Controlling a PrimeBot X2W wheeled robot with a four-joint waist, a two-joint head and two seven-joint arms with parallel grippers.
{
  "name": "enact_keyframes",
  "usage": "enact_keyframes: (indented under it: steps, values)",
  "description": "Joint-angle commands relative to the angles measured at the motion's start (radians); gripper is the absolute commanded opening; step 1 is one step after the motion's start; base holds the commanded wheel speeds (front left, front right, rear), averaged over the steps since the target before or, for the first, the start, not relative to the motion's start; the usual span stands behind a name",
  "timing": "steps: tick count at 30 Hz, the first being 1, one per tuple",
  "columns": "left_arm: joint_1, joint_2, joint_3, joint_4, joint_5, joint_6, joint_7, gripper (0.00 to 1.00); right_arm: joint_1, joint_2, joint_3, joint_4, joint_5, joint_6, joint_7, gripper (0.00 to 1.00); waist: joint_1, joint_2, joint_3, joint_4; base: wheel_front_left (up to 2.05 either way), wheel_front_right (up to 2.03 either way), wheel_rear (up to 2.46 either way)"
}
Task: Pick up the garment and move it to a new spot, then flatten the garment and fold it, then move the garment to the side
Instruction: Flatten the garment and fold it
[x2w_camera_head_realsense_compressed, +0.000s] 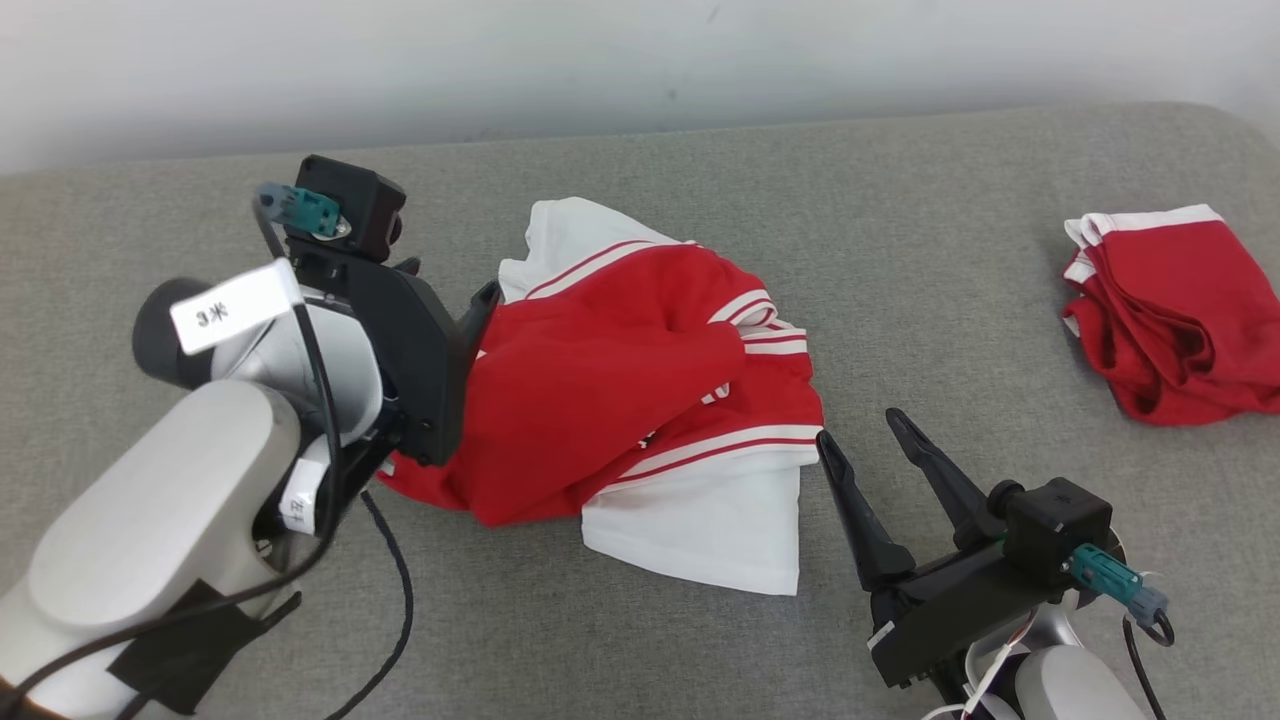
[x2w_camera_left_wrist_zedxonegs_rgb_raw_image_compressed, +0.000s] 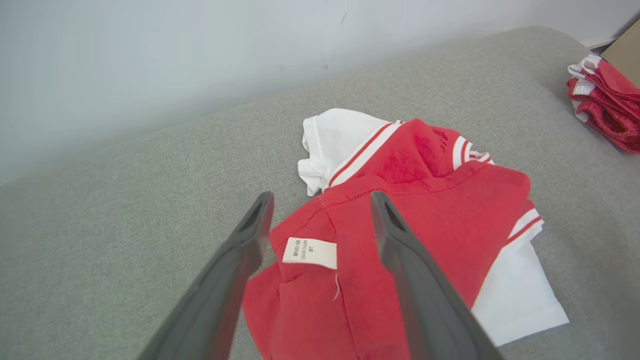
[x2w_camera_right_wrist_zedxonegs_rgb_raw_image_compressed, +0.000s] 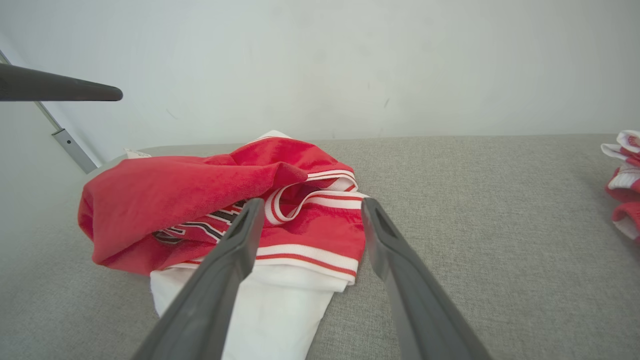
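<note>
From the head view, the garment (x2w_camera_head_realsense_compressed: 620, 380) lies crumpled in a red and white heap near the middle of the grey cloth-covered worktop (x2w_camera_head_realsense_compressed: 900, 180), with a white part spread flat at its near edge. My left pincer (x2w_camera_head_realsense_compressed: 452, 285) sits at the heap's left edge with its fingers spread, and I cannot tell whether they touch the cloth. My right pincer (x2w_camera_head_realsense_compressed: 860, 430) is also spread wide and holds nothing, with its left fingertip just beside the striped band at the heap's right corner. A second red and white bundle (x2w_camera_head_realsense_compressed: 1170, 320) rests well apart at the far right. In my left wrist view, the left pincer (x2w_camera_left_wrist_zedxonegs_rgb_raw_image_compressed: 321, 197) gapes over the red cloth of the garment (x2w_camera_left_wrist_zedxonegs_rgb_raw_image_compressed: 425, 200), with a small white label (x2w_camera_left_wrist_zedxonegs_rgb_raw_image_compressed: 310, 252) showing between the fingers and the bundle (x2w_camera_left_wrist_zedxonegs_rgb_raw_image_compressed: 607, 105) in the upper right corner. In my right wrist view, the right pincer (x2w_camera_right_wrist_zedxonegs_rgb_raw_image_compressed: 312, 202) stands open in front of the garment (x2w_camera_right_wrist_zedxonegs_rgb_raw_image_compressed: 190, 185), facing its striped band and white hem. One dark finger of my left pincer (x2w_camera_right_wrist_zedxonegs_rgb_raw_image_compressed: 60, 87) pokes in from the upper left.
</note>
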Motion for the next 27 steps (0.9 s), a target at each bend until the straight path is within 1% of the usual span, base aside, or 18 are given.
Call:
enact_keyframes:
  steps: [1,4,6,10,15,18,27]
  values:
    - [-0.012,0.015,0.005,0.002,-0.029,-0.004,0.043,1.00,-0.004,-0.002,0.002,-0.002,0.000,-0.002,0.003,1.00,0.0001,0.0000,0.004,-0.010,0.00,0.00,0.00]
    - [-0.018,0.024,0.002,0.015,-0.061,-0.020,0.099,1.00,-0.009,-0.002,0.003,-0.004,-0.006,-0.002,0.004,1.00,0.0001,0.0000,0.011,-0.025,0.00,0.00,0.00]
    - [-0.031,0.016,-0.004,0.026,-0.072,-0.034,0.117,1.00,-0.010,-0.002,0.005,-0.004,-0.009,-0.002,0.006,1.00,0.0001,0.0000,0.016,-0.036,0.00,0.00,0.00]
    - [-0.051,0.011,-0.022,0.060,-0.066,-0.046,0.147,1.00,-0.012,-0.002,0.011,-0.010,-0.011,-0.002,0.008,1.00,0.0001,0.0000,0.023,-0.054,0.00,0.00,0.00]
    - [-0.064,0.024,-0.051,0.110,-0.068,-0.064,0.209,1.00,-0.011,-0.002,0.012,-0.010,-0.006,-0.002,0.005,1.00,0.0001,0.0000,0.034,-0.081,0.00,0.00,0.00]
    - [-0.050,0.027,-0.058,0.122,-0.077,-0.069,0.219,1.00,-0.006,-0.001,0.007,-0.007,-0.006,-0.002,0.001,1.00,0.0001,0.0000,0.039,-0.086,0.00,0.00,0.00]
    - [-0.024,0.007,-0.091,0.150,-0.086,-0.088,0.236,1.00,-0.016,-0.002,0.014,-0.005,-0.007,-0.002,0.002,1.00,0.0001,0.0000,0.043,-0.073,0.00,0.00,0.00]
